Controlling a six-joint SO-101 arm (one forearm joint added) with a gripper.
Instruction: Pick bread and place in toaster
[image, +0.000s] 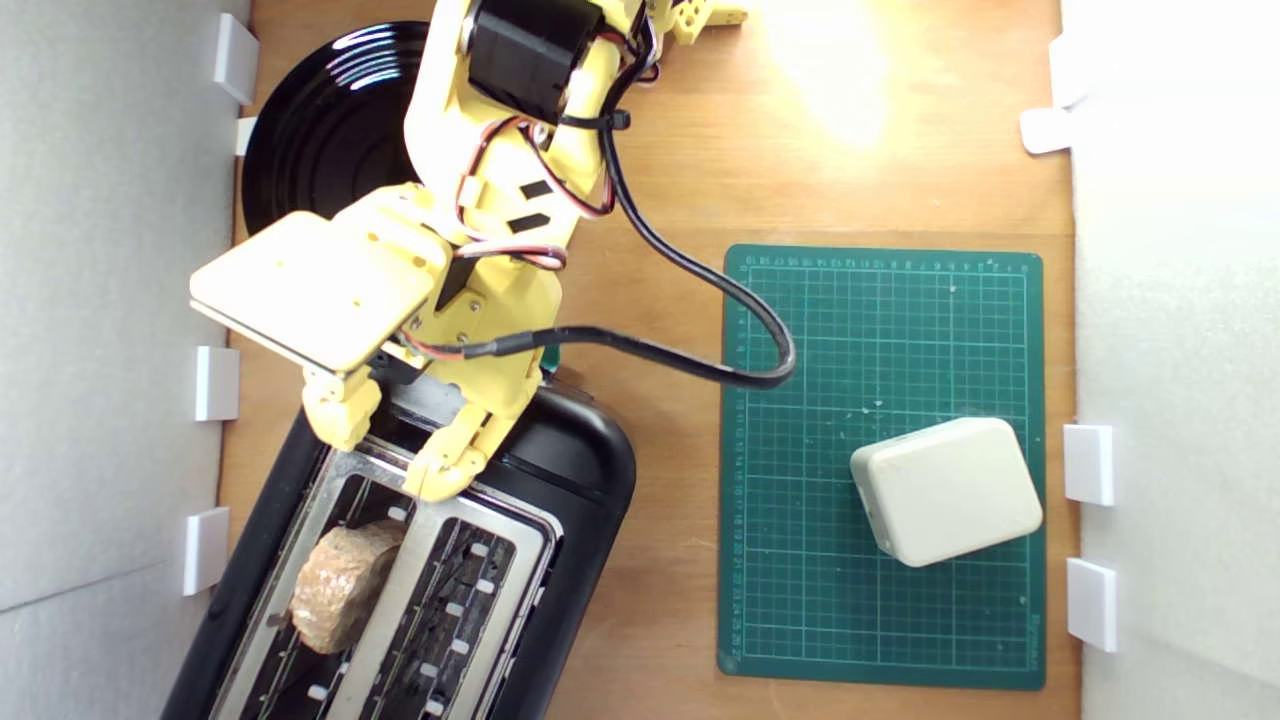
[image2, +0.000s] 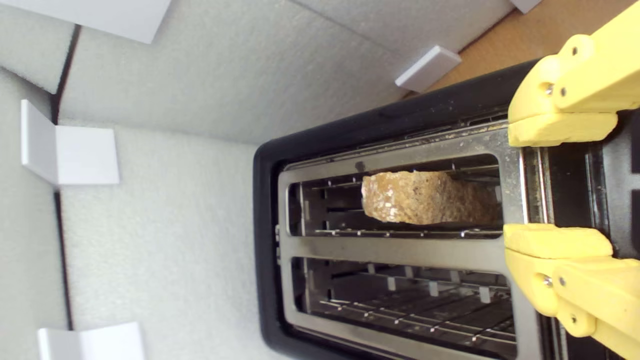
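Jaws apart and empty, gripper (image: 395, 460) hovering over the toaster (image: 580, 470) end. Bread (image: 340, 585) sits in one slot but rides high (crust above the rim), so a fingertip (image2: 555, 240) clipping it could tip it out.

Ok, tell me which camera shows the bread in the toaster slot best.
The wrist view: it looks into the toaster slot, showing the bread seated between the wire guides. The exterior view shows the bread from above, poking out of one slot, below the open gripper.
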